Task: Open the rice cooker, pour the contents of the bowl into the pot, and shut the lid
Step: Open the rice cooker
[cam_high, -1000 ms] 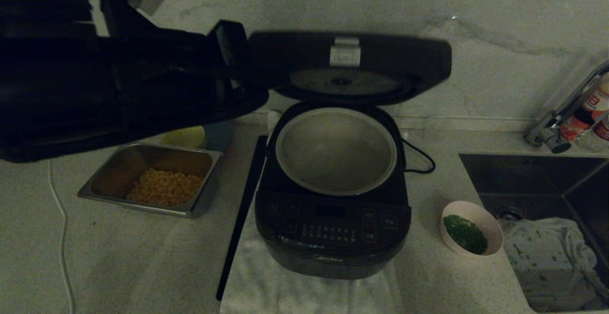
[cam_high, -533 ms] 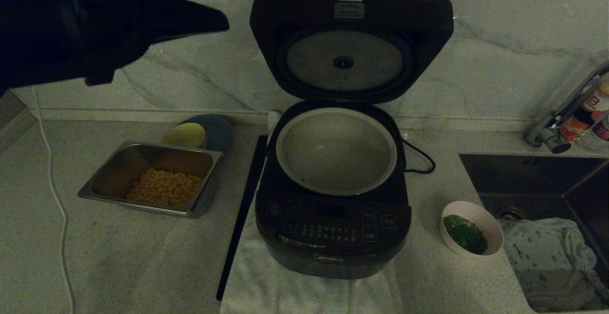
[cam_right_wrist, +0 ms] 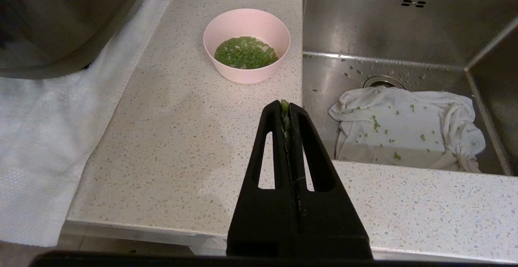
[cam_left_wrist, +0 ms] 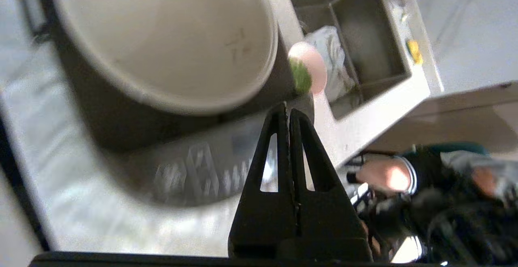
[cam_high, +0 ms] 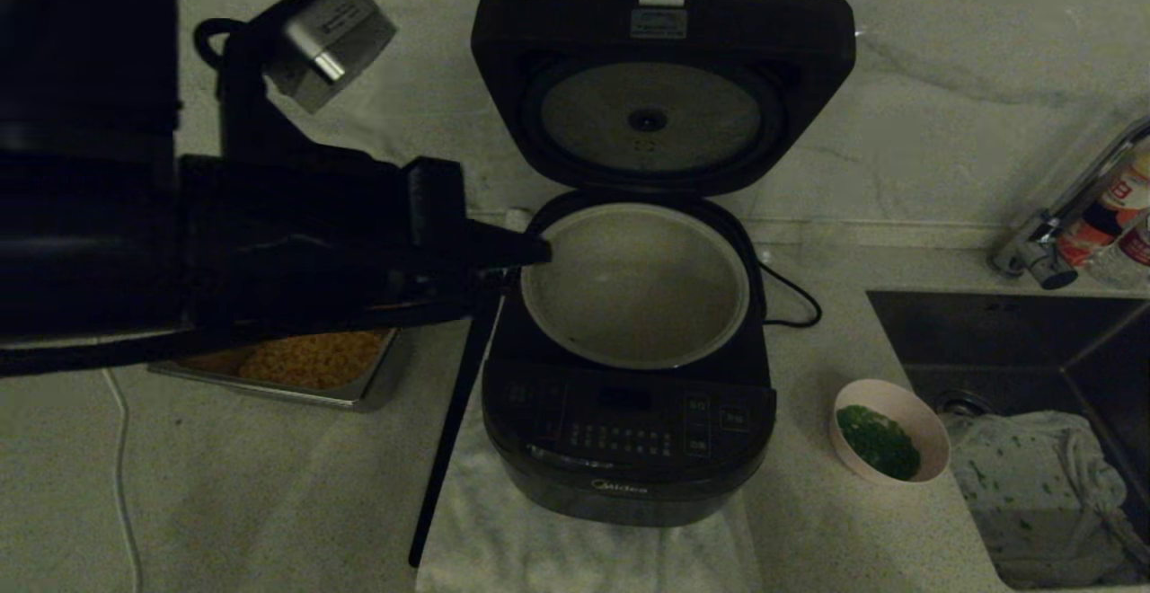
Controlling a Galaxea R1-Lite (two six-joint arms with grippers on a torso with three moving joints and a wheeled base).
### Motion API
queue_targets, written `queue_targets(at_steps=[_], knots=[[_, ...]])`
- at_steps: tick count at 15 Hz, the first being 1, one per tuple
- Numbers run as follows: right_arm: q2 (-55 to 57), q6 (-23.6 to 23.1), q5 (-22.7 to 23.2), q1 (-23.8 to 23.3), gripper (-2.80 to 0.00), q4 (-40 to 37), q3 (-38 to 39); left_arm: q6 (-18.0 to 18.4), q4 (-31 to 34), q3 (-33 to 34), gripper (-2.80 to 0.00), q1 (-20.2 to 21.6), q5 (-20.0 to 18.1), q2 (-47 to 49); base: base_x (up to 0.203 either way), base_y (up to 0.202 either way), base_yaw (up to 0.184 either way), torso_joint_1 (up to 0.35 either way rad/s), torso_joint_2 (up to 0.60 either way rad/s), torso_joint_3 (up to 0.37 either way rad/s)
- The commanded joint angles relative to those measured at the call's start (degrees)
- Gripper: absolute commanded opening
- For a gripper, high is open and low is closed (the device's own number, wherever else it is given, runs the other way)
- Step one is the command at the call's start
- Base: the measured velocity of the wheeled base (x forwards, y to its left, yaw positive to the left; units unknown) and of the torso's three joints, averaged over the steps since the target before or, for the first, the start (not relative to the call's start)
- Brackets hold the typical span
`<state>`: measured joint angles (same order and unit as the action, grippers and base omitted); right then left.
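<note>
The rice cooker (cam_high: pixel 629 431) stood on a white towel (cam_high: pixel 584 548) with the lid (cam_high: pixel 663 81) raised upright against the marble wall and the pot (cam_high: pixel 635 283) bare and empty. The bowl (cam_high: pixel 889 431) sat on the counter to the cooker's right, between it and the sink (cam_high: pixel 1015 341), with the contents of the bowl (cam_high: pixel 879 442) untouched inside. The left gripper (cam_high: pixel 526 253) hung at the pot's left rim, its fingers pressed together on nothing, with the whole cooker between it and the bowl. The right gripper (cam_right_wrist: pixel 286 107) did not show in the head view; its wrist view placed it low at the counter's front edge, fingers closed with only a green scrap caught between them, and the bowl straight ahead of the tips across bare counter. By that layout the right arm looked the nearer one for the pickup, and its fingers would need to part before taking the bowl's rim. A steel tray of yellow kernels (cam_high: pixel 310 359) lay partly under the left arm
</note>
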<state>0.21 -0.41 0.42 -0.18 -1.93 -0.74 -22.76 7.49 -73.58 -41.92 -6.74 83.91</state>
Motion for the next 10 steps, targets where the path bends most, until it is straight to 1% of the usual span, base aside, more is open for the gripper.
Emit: queue_targets(at_steps=[1,2,5,6,8,10], knots=[[-0.03,-0.02,0.02,0.01,-2.80,-0.01,-0.05,-0.16,-6.88,-0.72,-2.80,0.05,1.05,6.37,0.000,0.000,0.000,0.000,0.00,0.000],[-0.03,-0.02,0.02,0.01,-2.80,-0.01,-0.04,-0.04,-8.22,-1.70,-2.80,0.07,1.97,7.96,0.000,0.000,0.000,0.000,0.00,0.000],[-0.03,-0.02,0.02,0.01,-2.80,-0.01,0.04,0.26,-10.37,-8.99,-2.80,0.10,6.69,13.09,0.000,0.000,0.000,0.000,0.00,0.000],[-0.03,-0.02,0.02,0.01,-2.80,-0.01,0.02,0.64,-10.69,-11.35,-2.80,0.29,7.62,14.60,0.000,0.000,0.000,0.000,0.00,0.000],[-0.03,-0.02,0.02,0.01,-2.80,-0.01,-0.02,2.22,-11.35,-14.42,-2.80,0.85,8.16,17.25,0.000,0.000,0.000,0.000,0.00,0.000],[-0.03,-0.02,0.02,0.01,-2.80,-0.01,0.04,2.78,-13.64,-17.21,-2.80,1.35,8.29,20.18,0.000,0.000,0.000,0.000,0.00,0.000]])
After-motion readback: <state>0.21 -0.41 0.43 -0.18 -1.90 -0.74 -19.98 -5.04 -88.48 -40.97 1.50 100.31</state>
